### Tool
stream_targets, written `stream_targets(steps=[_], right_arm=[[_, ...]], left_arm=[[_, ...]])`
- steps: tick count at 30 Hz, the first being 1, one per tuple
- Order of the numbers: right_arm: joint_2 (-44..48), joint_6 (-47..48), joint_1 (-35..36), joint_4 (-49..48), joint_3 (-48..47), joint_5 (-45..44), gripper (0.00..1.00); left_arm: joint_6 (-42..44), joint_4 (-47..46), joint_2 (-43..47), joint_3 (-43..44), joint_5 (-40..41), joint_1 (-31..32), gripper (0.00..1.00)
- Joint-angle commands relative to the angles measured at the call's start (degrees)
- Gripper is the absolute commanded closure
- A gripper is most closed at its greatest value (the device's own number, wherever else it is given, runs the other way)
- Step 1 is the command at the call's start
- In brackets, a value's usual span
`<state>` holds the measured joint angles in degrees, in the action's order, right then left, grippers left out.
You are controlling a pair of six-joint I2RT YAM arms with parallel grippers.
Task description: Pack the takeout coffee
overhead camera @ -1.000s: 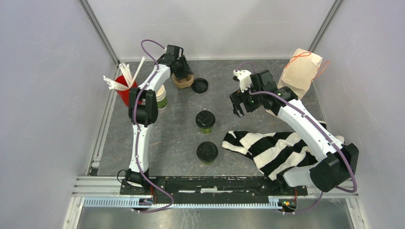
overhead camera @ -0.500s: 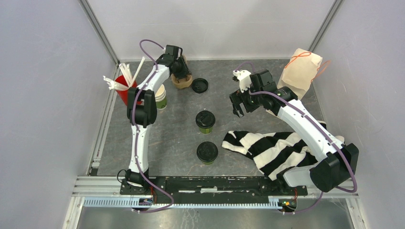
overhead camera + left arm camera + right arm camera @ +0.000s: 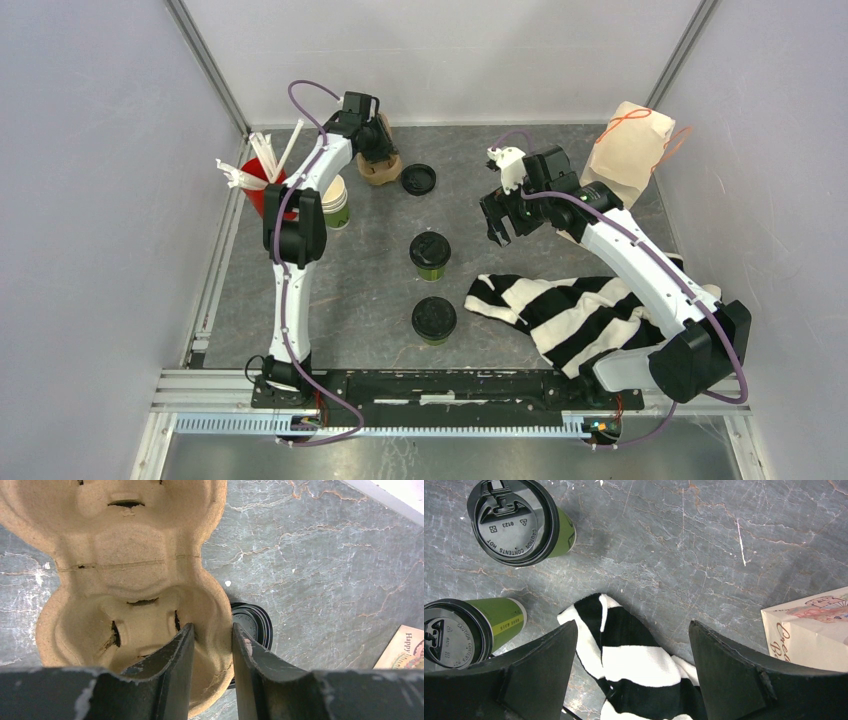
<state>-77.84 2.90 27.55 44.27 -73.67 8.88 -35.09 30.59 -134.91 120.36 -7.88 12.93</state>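
Left tool (image 3: 212, 632) pinches carrier (image 3: 125, 555) rim; lid (image 3: 256, 625) adjacent.

Left arm (image 3: 288, 290), right arm (image 3: 640, 262): white links, black joints, purple cables (image 3: 291, 95); jaws black, scuffed.

"CAUTION CONTENTS HOT" and "0123" embossed on the black lid (image 3: 513, 520) of one green cup (image 3: 563, 535), the same caution wording on the second lid (image 3: 451, 632), print on the second cup (image 3: 499, 620) unreadable, "Happy" on tan paper (image 3: 407, 647), cursive on the paper bag (image 3: 809, 635) illegible
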Motion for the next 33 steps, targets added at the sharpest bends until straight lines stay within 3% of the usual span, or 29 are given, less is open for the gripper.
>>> stream_targets(steps=[1,7,15,20,26,33], right_arm=[[0.6,0.9,0.4,-1.3,-0.5,-0.7,0.12],[0.3,0.9,0.5,-1.2,-0.7,-0.7,0.11],[0.1,1.0,0.5,-1.2,-0.8,-0.6,0.11],[-0.2,0.9,0.5,-1.3,-0.8,-0.1,0.11],[-0.1,0.8,0.5,-1.2,-0.8,0.0,0.11],[0.0,0.8,0.6,-1.2,-0.8,0.2,0.11]], left_arm=[[1.3,0.0,3.4,0.5,0.4,-0.2,0.61],[3.4,2.0,4.0,1.4,1.7,0.0,0.61],[8.8,9.8,6.5,1.1,9.9,1.4,0.67],[10.2,10.4,7.6,0.6,8.7,1.7,0.6],[10.4,12.1,6.4,2.4,8.3,1.9,0.63],[10.9,12.1,3.0,5.4,5.6,2.3,0.43]])
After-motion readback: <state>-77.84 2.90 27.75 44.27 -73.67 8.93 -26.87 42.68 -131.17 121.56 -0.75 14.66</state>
